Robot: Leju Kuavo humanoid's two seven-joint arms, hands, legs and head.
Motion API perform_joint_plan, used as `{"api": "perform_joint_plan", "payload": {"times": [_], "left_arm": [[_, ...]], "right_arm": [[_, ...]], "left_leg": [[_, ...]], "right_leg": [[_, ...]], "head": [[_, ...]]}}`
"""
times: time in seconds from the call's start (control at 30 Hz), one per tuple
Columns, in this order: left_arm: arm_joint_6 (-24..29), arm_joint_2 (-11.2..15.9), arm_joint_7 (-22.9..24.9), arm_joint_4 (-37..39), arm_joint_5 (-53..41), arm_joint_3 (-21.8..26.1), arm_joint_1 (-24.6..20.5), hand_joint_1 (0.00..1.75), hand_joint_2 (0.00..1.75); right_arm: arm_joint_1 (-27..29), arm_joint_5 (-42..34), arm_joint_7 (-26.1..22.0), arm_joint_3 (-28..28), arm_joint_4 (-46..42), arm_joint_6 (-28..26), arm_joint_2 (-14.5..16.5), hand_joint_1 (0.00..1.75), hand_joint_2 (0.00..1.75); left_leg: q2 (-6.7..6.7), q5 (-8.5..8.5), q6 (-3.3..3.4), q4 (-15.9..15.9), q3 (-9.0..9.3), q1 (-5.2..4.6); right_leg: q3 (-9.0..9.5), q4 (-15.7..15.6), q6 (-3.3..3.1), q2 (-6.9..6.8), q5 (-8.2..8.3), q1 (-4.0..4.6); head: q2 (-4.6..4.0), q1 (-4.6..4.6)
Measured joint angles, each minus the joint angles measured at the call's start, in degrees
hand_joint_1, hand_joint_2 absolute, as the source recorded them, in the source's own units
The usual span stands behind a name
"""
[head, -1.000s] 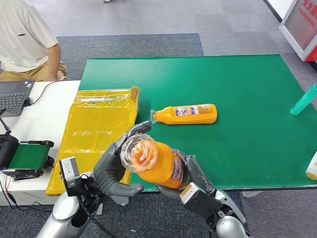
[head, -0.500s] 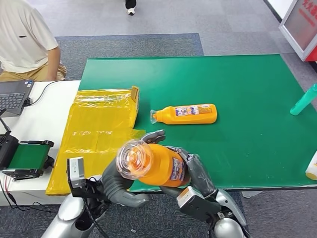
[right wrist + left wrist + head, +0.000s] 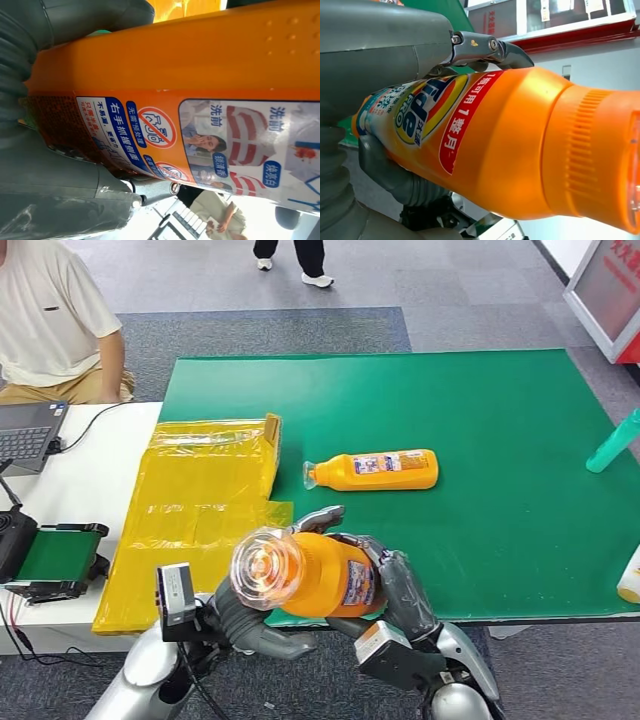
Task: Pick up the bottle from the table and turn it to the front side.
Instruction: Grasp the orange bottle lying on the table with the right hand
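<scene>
bottle [image 3: 317, 575] off desk | only right hand clamped on it | smooth rigid plastic, likely slippery | you grip mid-body, not cap

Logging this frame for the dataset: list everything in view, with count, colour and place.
held bottle: 1, orange, lifted at the table's near edge
second bottle: 1, orange, lying mid-table
table: 1, green top
plastic bag: 1, yellow, flat on the table's left part
teal bottle: 1, far right edge
laptop: 1, grey, on the white side table
seated person: 1, pale shirt, upper left
left hand: grey, under the bottle's cap end
right hand: grey, grips the bottle's base
</scene>
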Motion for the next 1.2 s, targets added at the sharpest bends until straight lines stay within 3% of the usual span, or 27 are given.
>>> {"api": "perform_joint_plan", "payload": {"times": [0.3,0.33,0.43,0.47,1.03,1.07,1.17,1.2], "left_arm": [[0.34,0.01,-0.09,-0.01,-1.4,-0.56,-0.52,0.03,1.75],[0.34,0.01,-0.09,-0.01,-1.44,-0.6,-0.54,0.27,1.75],[0.31,0.01,-0.1,0.0,-1.47,-0.73,-0.58,1.52,1.75],[0.27,0.02,-0.1,0.0,-1.46,-0.76,-0.64,1.71,1.75],[1.27,0.34,-0.78,0.0,-2.64,-1.68,-1.67,1.75,1.75],[1.33,0.34,-0.78,0.01,-2.75,-1.73,-1.67,1.75,1.75],[1.99,0.36,-0.95,0.0,-3.49,-1.76,-1.64,1.75,1.75],[2.93,0.35,-1.22,-0.01,-4.6,-1.77,-1.6,1.75,1.75]], "right_arm": [[0.13,0.05,0.14,0.39,-0.02,-0.31,0.0,1.75,1.75],[0.16,0.05,0.14,0.46,-0.02,-0.31,0.0,1.75,1.75],[0.24,-0.02,0.14,0.62,-0.02,-0.27,0.0,1.75,1.75],[0.24,-0.09,0.14,0.66,-0.02,-0.25,0.0,1.75,1.75],[0.85,-2.48,0.32,1.32,0.69,0.27,0.0,1.75,1.75],[0.85,-2.54,0.32,1.32,0.77,0.27,0.0,1.41,1.75],[0.84,-2.94,0.43,1.29,0.92,0.27,0.01,0.1,1.75],[0.85,-3.17,0.63,1.2,1.01,0.25,0.04,0.0,1.75]], "left_leg": [[0.0,0.0,0.0,0.0,0.0,0.0],[0.0,0.0,0.0,0.0,0.0,0.0],[0.0,0.0,0.0,0.0,0.0,0.0],[0.0,0.0,0.0,0.0,0.0,0.0],[0.0,0.0,0.0,0.0,0.0,0.0],[0.0,0.0,0.0,0.0,0.0,0.0],[0.0,0.0,0.0,0.0,0.0,0.0],[0.0,0.0,0.0,0.0,0.0,0.0]], "right_leg": [[0.0,0.0,0.0,0.0,0.0,0.0],[0.0,0.0,0.0,0.0,0.0,0.0],[0.0,0.0,0.0,0.0,0.0,0.0],[0.0,0.0,0.0,0.0,0.0,0.0],[0.01,0.0,0.0,0.0,0.0,0.0],[0.01,0.0,0.0,0.0,0.0,0.0],[0.01,0.0,0.0,0.0,0.0,0.0],[0.01,0.0,0.0,0.0,0.0,0.0]], "head": [[-0.01,-0.01],[-0.01,-0.01],[0.0,0.0],[-0.01,0.0],[0.0,-0.01],[-0.01,-0.01],[-0.01,-0.01],[0.0,-0.01]]}}
